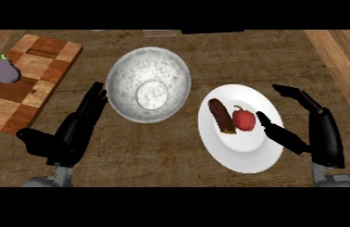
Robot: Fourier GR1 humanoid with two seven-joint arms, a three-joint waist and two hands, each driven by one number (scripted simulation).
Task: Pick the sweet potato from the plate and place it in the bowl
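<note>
A brown sweet potato (221, 116) lies on the white plate (240, 153) at the right, with a red bell pepper (244, 119) touching its right side. A grey speckled bowl (149, 84) stands left of the plate and holds nothing. My right hand (322, 135) is open at the plate's right side, its thumb (279, 131) reaching over the plate close to the pepper and its fingers (298, 97) stretched past the rim. My left hand (74, 129) rests open left of the bowl, fingers up.
A checkered wooden cutting board (34, 78) lies at the far left with a purple eggplant (8, 71) on it. A lighter wooden strip (334, 47) runs along the counter's right edge.
</note>
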